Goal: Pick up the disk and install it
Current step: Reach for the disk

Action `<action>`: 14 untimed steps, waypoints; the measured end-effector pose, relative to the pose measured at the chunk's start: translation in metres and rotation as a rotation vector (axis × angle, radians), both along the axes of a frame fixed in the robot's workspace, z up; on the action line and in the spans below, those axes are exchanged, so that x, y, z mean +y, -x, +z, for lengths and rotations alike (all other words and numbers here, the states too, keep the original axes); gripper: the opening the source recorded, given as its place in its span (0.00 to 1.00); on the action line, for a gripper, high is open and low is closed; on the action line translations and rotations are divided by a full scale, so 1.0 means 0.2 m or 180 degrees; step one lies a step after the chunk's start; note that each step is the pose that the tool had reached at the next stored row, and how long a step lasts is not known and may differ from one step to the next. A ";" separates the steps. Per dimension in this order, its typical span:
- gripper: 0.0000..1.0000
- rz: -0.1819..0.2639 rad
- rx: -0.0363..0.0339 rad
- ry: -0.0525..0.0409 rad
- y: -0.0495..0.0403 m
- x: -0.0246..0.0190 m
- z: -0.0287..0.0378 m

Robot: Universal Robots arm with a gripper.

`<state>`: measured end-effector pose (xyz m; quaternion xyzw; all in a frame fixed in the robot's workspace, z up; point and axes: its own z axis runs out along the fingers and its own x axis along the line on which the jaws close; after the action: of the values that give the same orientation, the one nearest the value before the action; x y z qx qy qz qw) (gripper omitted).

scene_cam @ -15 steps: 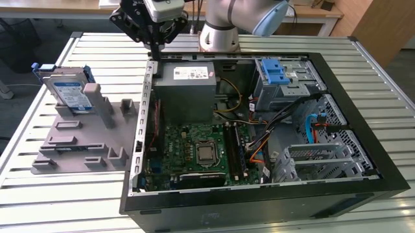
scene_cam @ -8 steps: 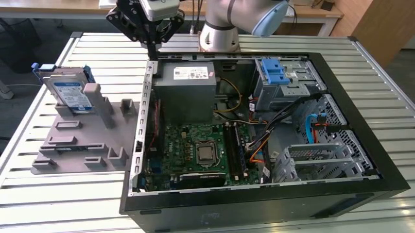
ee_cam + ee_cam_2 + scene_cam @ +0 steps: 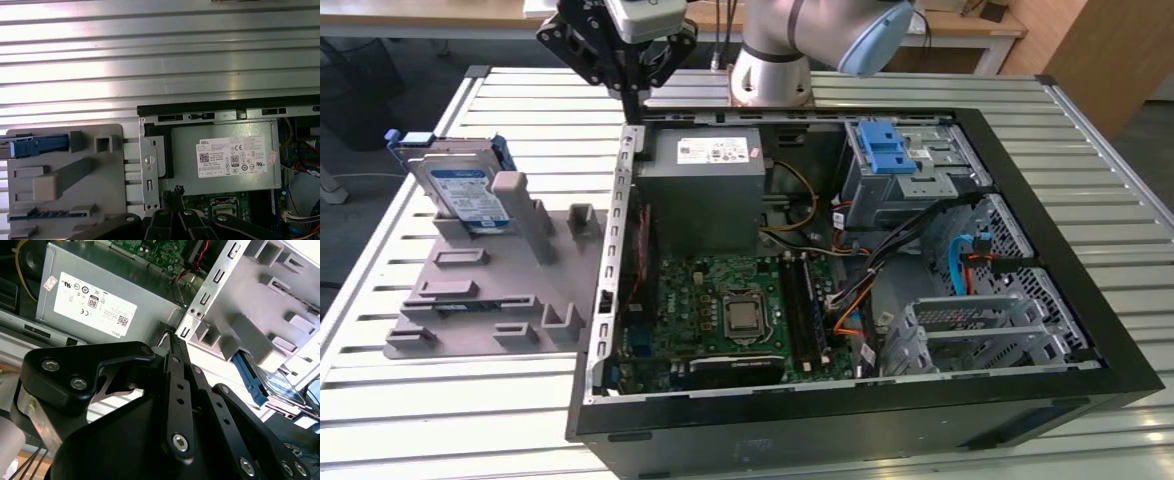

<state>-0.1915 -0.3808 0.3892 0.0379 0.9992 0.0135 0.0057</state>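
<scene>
The disk (image 3: pixel 464 192) stands on edge in a slot of the grey holder (image 3: pixel 480 300) at the exterior view's left, its blue frame and blue-and-white label showing. In the second wrist view the disk (image 3: pixel 278 384) lies beyond the holder, and in the first wrist view its blue frame (image 3: pixel 35 146) lies at the holder's edge. My gripper (image 3: pixel 631 112) hangs above the case's back left corner, to the right of the disk and apart from it. Its black fingers (image 3: pixel 172 340) are pressed together, shut on nothing, tips (image 3: pixel 177 190) over the case wall.
The open computer case (image 3: pixel 1067 250) lies on the slatted metal table (image 3: pixel 520 90). Inside it are a grey power supply box (image 3: pixel 707 165), the motherboard (image 3: pixel 734 310), cables and a metal drive cage with a blue latch (image 3: pixel 887 150). The arm's base (image 3: pixel 774 70) stands behind the case.
</scene>
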 end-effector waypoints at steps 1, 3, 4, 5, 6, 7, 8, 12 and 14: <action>0.11 0.0000 0.0000 0.0000 0.003 0.001 0.000; 0.11 0.0000 0.0000 0.0000 0.013 0.004 0.000; 0.11 0.0000 0.0000 0.0000 0.018 0.005 0.000; 0.11 0.0000 0.0000 0.0000 0.023 0.006 0.000; 0.11 0.0000 0.0000 0.0000 0.029 0.007 0.000; 0.11 0.0000 0.0000 0.0000 0.035 0.009 -0.001; 0.11 0.0000 0.0000 0.0000 0.041 0.010 -0.001; 0.11 0.0000 0.0000 0.0000 0.067 0.018 -0.002; 0.11 0.0000 0.0000 0.0000 0.080 0.023 -0.002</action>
<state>-0.2076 -0.3761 0.3888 0.0378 0.9992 0.0135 0.0057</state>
